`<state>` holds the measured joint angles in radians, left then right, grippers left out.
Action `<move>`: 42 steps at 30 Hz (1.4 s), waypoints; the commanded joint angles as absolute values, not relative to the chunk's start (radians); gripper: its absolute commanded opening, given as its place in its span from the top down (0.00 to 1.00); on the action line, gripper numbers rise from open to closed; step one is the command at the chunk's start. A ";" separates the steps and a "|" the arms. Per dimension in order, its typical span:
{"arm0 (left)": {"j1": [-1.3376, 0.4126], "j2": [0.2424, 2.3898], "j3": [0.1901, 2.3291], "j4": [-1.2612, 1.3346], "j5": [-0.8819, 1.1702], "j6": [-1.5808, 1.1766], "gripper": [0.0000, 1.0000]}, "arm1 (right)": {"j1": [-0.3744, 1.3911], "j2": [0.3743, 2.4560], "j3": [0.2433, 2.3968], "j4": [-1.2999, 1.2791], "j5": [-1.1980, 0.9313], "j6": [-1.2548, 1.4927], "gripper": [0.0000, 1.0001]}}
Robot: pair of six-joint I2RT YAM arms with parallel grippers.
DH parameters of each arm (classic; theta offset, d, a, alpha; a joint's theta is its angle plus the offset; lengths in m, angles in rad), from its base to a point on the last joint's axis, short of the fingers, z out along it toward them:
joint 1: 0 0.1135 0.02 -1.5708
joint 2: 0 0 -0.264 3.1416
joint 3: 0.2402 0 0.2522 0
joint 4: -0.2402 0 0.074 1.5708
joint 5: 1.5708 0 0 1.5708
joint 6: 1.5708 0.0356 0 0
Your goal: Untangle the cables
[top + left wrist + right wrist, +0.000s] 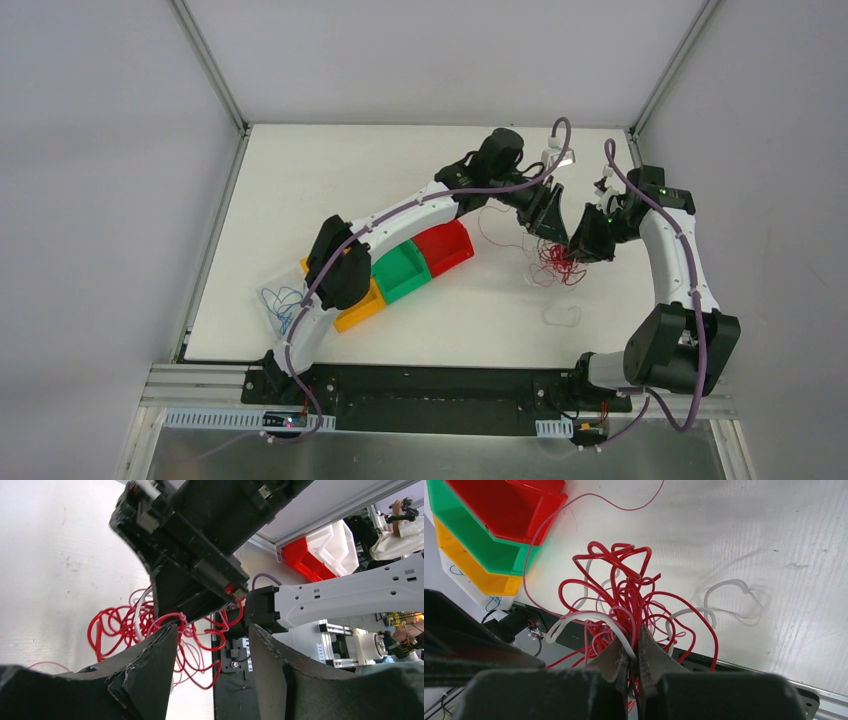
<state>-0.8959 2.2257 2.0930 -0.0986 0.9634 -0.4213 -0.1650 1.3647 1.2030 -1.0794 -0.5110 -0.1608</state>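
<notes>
A tangle of bright red cables with white strands hangs from my right gripper, just above the table at the right. In the right wrist view the right gripper is shut on the bundle of red and white wires. My left gripper is right beside it and open. In the left wrist view the left gripper has its jaws wide apart, and red loops lie by the left fingertip. A thin dark red strand trails toward the bins. A loose white cable lies on the table. Blue cables lie at the far left.
A red bin, a green bin and a yellow bin stand in a row under the left arm, with a white bin holding the blue cables. The table's black front edge runs near the arm bases.
</notes>
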 commanded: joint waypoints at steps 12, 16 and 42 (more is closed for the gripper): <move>-0.922 2.251 2.071 0.022 0.910 -0.510 0.49 | -0.129 1.353 1.265 -1.118 -0.517 -0.185 1.00; -0.922 2.254 2.068 0.007 0.881 -0.517 0.50 | -0.129 1.342 1.258 -1.118 -0.510 -0.183 1.00; -0.929 2.243 2.062 0.106 0.972 -0.589 1.00 | -0.131 1.238 1.203 -1.044 -0.565 -0.190 0.93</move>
